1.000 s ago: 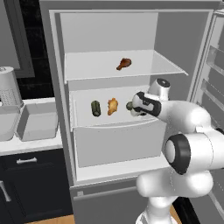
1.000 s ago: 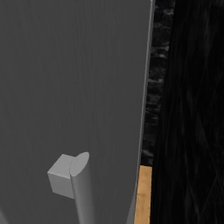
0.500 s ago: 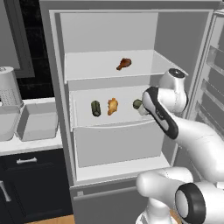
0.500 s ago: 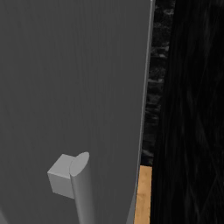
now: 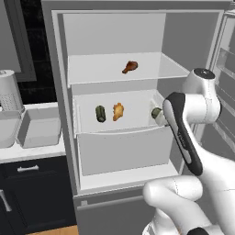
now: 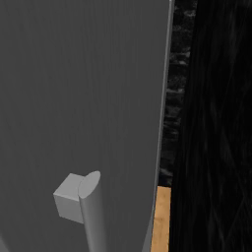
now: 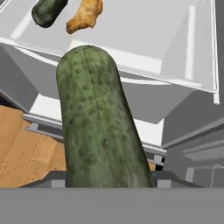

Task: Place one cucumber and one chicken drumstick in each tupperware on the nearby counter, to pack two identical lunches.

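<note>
My gripper (image 5: pixel 160 118) is shut on a dark green cucumber (image 7: pixel 100 127), which rises from between the hidden fingers and hangs over the front edge of the fridge's middle shelf. The left base view shows that cucumber's (image 5: pixel 156 112) end beside my forearm at the shelf's right. A second cucumber (image 5: pixel 100 114) and a chicken drumstick (image 5: pixel 118 111) lie side by side on the middle shelf; both cucumber (image 7: pixel 48 11) and drumstick (image 7: pixel 85 15) appear at the hand view's top. Another drumstick (image 5: pixel 130 67) lies on the upper shelf. Two grey tupperware (image 5: pixel 40 128) (image 5: pixel 7 131) stand on the white counter (image 5: pixel 27 152) to the left.
The fridge stands open, with its door shelves (image 5: pixel 227 78) at the right. A white canister (image 5: pixel 10 92) stands behind the tupperware. Navy cabinets (image 5: pixel 32 193) lie under the counter. In the right base view a grey door with a bar handle (image 6: pixel 91 211) is close up.
The gripper has carried the cucumber a little to the right along the middle shelf's front, and the arm's elbow has swung down. Items on the shelves have not moved.
</note>
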